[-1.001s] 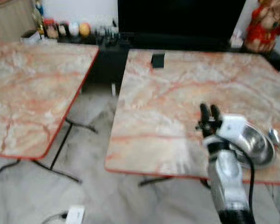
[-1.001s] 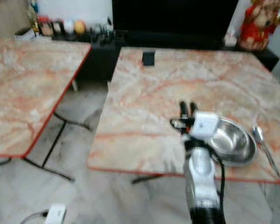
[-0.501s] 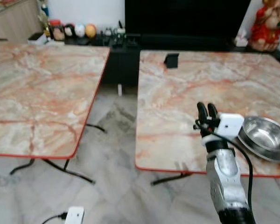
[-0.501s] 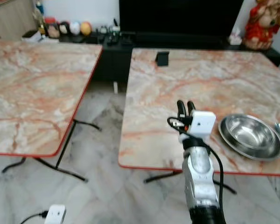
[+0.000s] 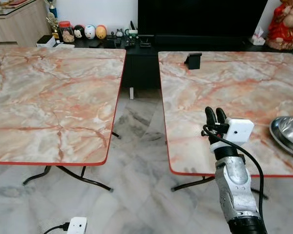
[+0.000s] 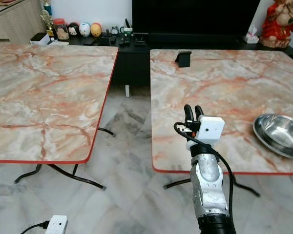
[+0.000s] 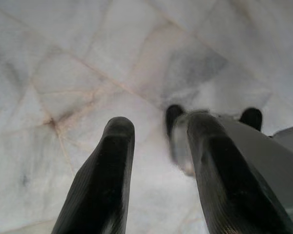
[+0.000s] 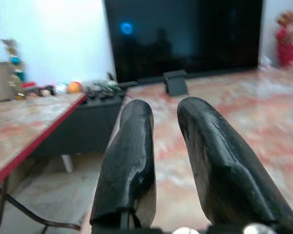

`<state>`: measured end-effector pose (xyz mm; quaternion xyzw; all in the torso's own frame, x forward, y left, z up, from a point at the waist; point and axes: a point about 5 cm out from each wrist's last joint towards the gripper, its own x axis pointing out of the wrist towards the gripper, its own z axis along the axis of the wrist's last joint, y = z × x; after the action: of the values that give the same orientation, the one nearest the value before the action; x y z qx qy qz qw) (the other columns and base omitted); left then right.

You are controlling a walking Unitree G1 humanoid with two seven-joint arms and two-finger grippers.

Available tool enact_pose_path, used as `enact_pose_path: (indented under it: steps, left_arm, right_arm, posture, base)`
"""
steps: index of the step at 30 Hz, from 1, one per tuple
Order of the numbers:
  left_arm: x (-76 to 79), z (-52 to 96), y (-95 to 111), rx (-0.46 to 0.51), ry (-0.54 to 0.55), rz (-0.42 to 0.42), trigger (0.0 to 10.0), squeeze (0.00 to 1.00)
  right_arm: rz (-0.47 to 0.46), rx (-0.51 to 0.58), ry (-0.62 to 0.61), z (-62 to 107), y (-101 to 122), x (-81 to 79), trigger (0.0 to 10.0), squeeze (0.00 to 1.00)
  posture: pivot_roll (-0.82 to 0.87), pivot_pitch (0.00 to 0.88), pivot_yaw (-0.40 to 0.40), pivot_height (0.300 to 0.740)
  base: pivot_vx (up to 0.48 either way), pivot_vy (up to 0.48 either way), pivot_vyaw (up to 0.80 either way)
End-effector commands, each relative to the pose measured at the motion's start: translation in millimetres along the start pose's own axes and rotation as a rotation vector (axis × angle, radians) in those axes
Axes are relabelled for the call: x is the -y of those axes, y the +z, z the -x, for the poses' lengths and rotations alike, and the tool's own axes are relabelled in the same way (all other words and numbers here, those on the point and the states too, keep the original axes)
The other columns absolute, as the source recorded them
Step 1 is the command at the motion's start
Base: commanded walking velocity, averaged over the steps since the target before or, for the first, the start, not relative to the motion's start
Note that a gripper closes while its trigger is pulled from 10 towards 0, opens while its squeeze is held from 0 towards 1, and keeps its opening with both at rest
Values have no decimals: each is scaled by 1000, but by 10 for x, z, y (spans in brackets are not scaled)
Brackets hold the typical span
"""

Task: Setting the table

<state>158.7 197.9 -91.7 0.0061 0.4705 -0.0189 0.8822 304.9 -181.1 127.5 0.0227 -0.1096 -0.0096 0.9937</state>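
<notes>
A steel bowl (image 6: 281, 134) sits near the front right of the right marble table (image 6: 219, 83). My right gripper (image 6: 193, 109) is raised over that table's front left part, well left of the bowl. Its two black fingers point up and away, close together with nothing between them. In the right wrist view the right gripper (image 8: 163, 109) faces a small black stand (image 8: 176, 83) at the table's far side. My left gripper (image 7: 158, 129) hangs over the marble floor, fingers apart and holding nothing.
A second marble table (image 5: 49, 97) stands to the left, with a floor gap (image 5: 141, 126) between the two. A black TV cabinet (image 5: 136, 44) with small ornaments lines the back wall, and a red statue (image 5: 288, 24) stands at back right. The white block (image 5: 76, 225) at the lower left is the camera housing on my left gripper.
The camera has swung left and the picture sharpened: both tables and the bowl shifted right in view, and the spoon beside the bowl left the picture. My right gripper keeps its pose.
</notes>
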Motion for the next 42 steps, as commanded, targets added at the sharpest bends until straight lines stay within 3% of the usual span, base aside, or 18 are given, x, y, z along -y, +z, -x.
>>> enact_pose_path:
  steps: [1,42]
  left_arm:
    - [-55,17,-40,-16,11,-14,10000,0]
    - [-60,9,-2,-6,18,4,10000,0]
  right_arm:
    - [-11,15,8,-36,41,-36,10000,0]
    - [-8,0,9,-85,42,-45,10000,0]
  posture:
    - [-4,0,-4,736]
    - [9,0,-11,736]
  base:
    - [0,311,0]
    - [0,363,0]
